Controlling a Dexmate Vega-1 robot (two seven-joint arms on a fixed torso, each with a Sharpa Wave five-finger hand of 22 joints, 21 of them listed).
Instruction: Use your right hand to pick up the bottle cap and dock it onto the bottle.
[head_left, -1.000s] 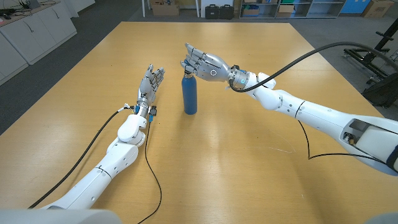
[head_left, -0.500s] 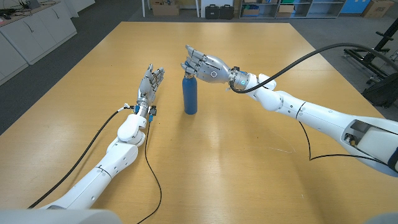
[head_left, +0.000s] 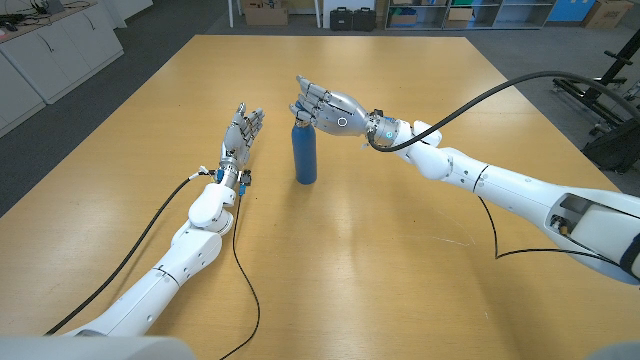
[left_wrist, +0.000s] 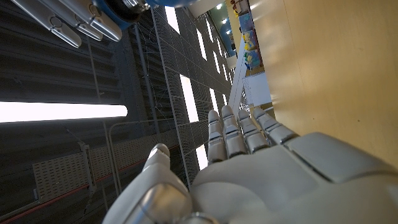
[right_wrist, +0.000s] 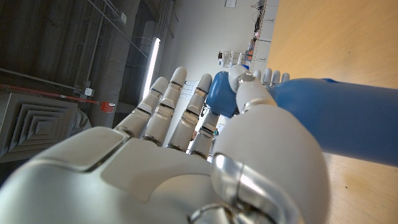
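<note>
left hand (head_left: 241, 133) is held edge-down above the table (head_left: 420, 80), fingers spread and straight, holding nothing. just right of it the bottle (head_left: 304, 152) stands upright near the middle. the right hand (head_left: 322, 104) hovers at its top, thumb and a finger pinching the cap (right_wrist: 222, 93) against the neck, other fingers spread. docking looks under way; next the cap likely needs seating squarely, then a release without tipping the bottle

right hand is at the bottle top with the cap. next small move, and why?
Probably let go and lift clear. The bottle cap sits at the top of the blue bottle, which stands upright, with the right hand pinching the cap. Whether it is fully seated I cannot tell, so ease off slowly.
</note>
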